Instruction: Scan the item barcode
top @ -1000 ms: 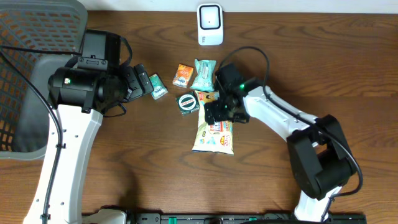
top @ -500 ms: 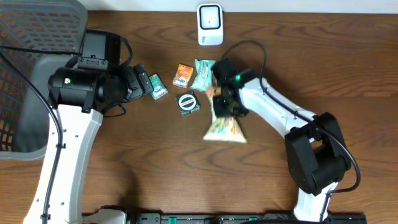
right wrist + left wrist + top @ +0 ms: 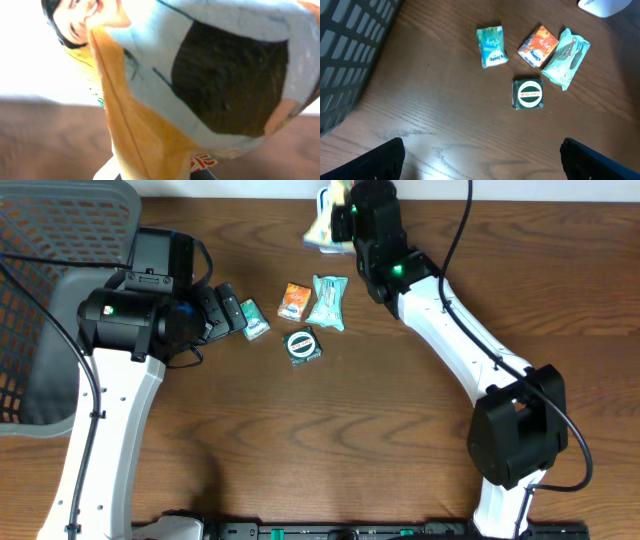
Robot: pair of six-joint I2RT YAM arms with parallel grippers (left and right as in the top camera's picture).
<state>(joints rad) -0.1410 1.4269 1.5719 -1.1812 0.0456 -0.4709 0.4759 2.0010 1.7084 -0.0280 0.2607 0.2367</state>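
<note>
My right gripper (image 3: 347, 218) is shut on the large snack bag (image 3: 320, 227) and holds it up at the table's far edge, where it covers most of the white scanner. In the right wrist view the bag (image 3: 200, 75) fills the frame, orange and pale blue with a dark patch; no barcode shows. A corner of the scanner (image 3: 607, 5) shows in the left wrist view. My left gripper (image 3: 232, 313) hangs open over bare wood at the left, with nothing between its fingers (image 3: 375, 162).
Four small items lie mid-table: a green packet (image 3: 253, 320), an orange packet (image 3: 293, 300), a teal wrapper (image 3: 328, 301) and a green box with a round logo (image 3: 301, 346). A grey mesh basket (image 3: 50, 240) stands at the far left.
The right gripper shut on the snack bag, lifted it off the table and carried it back to the scanner. The left arm has not moved.
</note>
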